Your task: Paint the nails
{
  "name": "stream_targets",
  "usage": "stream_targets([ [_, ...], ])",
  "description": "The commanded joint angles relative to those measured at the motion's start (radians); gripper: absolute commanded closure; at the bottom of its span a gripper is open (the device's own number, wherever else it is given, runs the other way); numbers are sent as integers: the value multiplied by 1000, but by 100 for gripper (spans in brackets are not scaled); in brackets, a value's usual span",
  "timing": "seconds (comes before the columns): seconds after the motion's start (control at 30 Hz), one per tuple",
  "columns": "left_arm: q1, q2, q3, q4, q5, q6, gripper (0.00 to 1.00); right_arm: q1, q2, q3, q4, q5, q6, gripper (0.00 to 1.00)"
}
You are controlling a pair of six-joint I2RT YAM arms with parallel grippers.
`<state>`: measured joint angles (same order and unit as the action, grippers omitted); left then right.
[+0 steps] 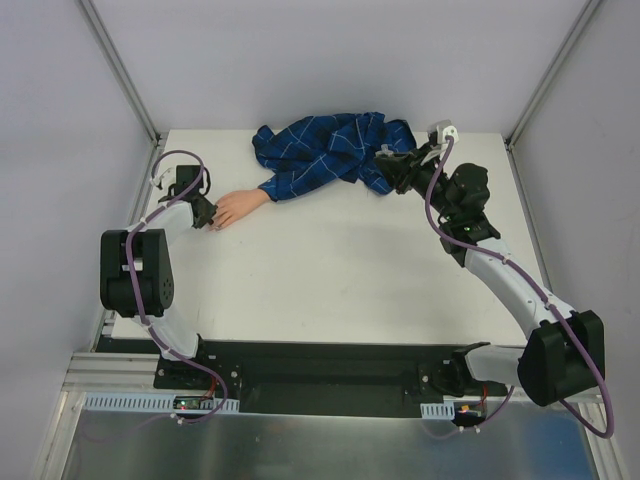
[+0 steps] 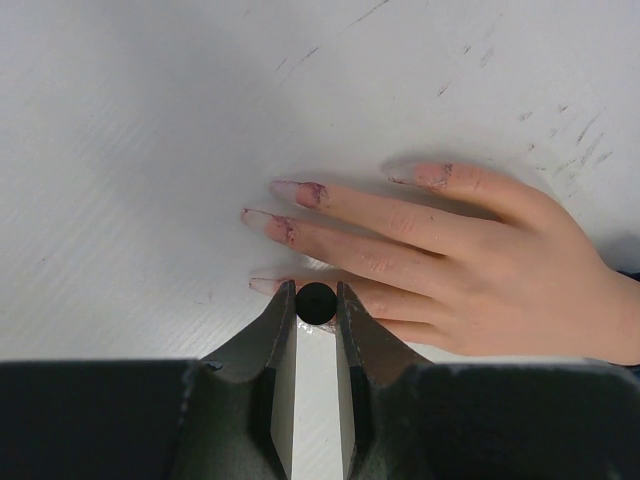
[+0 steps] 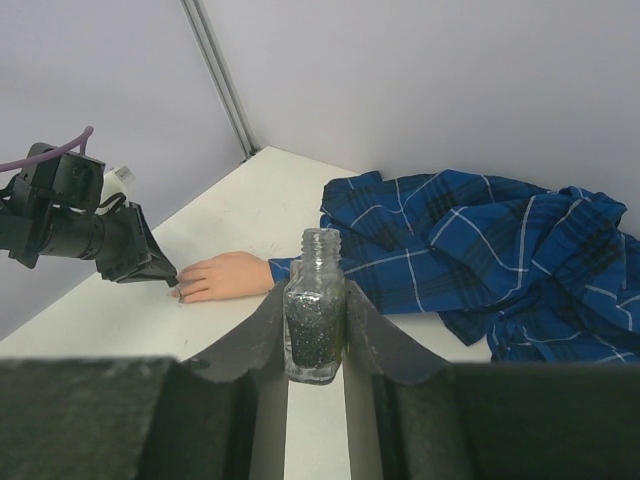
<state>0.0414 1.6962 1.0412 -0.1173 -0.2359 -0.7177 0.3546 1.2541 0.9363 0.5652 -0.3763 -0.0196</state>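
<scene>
A peach dummy hand lies palm down on the white table, its blue checked sleeve trailing to the back. Its nails show smeared reddish paint in the left wrist view. My left gripper is shut on a round black brush cap, held over a lower finger's tip. It also shows in the top view, at the fingertips. My right gripper is shut on an open glass bottle of dark glitter polish, upright, beside the sleeve at the back right.
The table's left edge lies close behind the left gripper. The crumpled shirt fills the back of the table. Grey walls and metal corner posts enclose the back and sides.
</scene>
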Motion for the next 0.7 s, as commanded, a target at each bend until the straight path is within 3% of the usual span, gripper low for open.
stream_targets([
  [0.0, 12, 10, 25, -22, -17, -6, 100, -8, -1, 10, 87, -24, 7, 100],
  [0.67, 11, 22, 23, -53, -13, -20, 100, -8, 1, 9, 85, -24, 7, 100],
])
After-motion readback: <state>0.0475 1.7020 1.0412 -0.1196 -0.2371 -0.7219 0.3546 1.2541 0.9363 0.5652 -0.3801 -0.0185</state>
